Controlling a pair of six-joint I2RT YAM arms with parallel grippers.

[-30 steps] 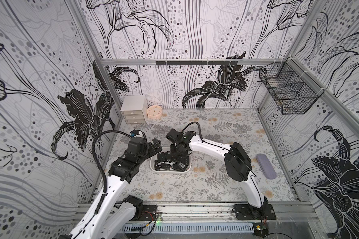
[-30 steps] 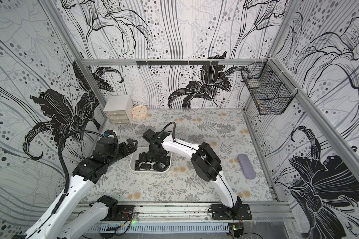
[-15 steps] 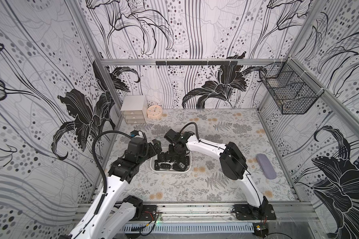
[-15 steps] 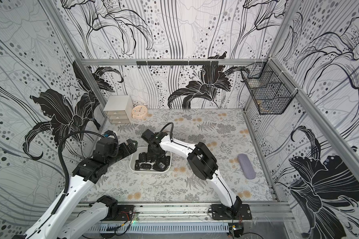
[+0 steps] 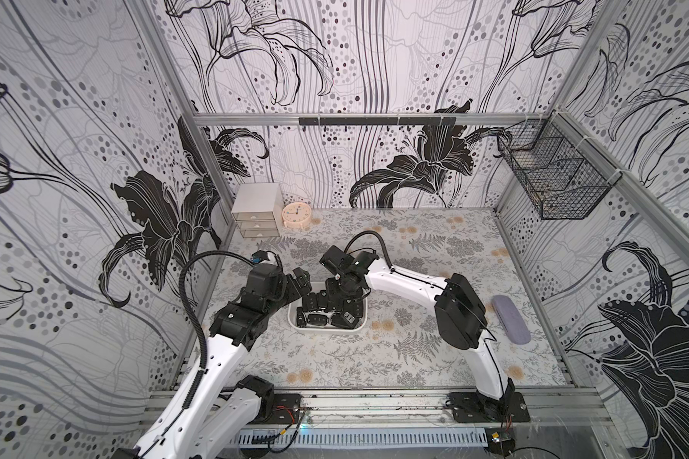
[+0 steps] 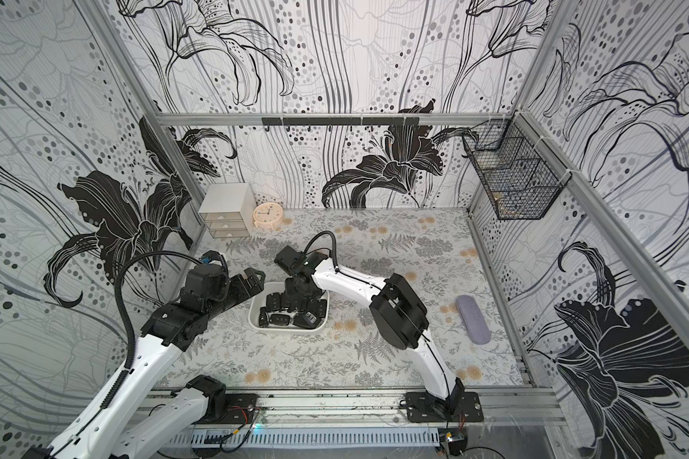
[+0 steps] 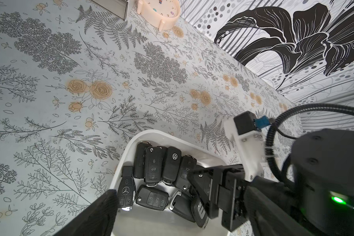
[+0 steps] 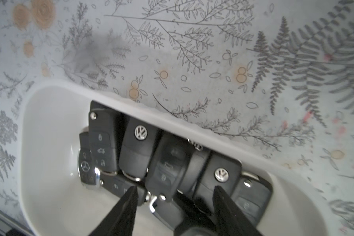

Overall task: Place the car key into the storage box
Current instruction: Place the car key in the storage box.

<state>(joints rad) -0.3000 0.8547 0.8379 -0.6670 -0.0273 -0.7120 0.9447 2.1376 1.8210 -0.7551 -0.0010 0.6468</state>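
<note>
The storage box (image 5: 327, 328) (image 6: 284, 329) is a shallow white bin left of the table's middle, holding several black car keys. My right gripper (image 5: 341, 293) (image 6: 297, 291) reaches down into it and is open. In the right wrist view its gripper (image 8: 175, 187) spans a tilted car key (image 8: 168, 167) with three buttons, which lies on top of the other keys against the box rim (image 8: 172, 120). Neither fingertip visibly presses it. My left gripper (image 5: 301, 279) (image 6: 254, 278) hangs open and empty just beside the box's left end. Only one of its fingers (image 7: 98, 212) shows above the box wall (image 7: 151, 132).
A grey three-drawer cabinet (image 5: 255, 216) and a peach clock (image 5: 296, 214) stand at the back left. A black wire basket (image 5: 553, 179) hangs on the right wall. A lilac-grey case (image 5: 510, 320) lies by the right edge.
The right gripper's jaws have spread apart over the keys in the box, and the right arm's elbow has shifted slightly right. The left arm has not moved.
</note>
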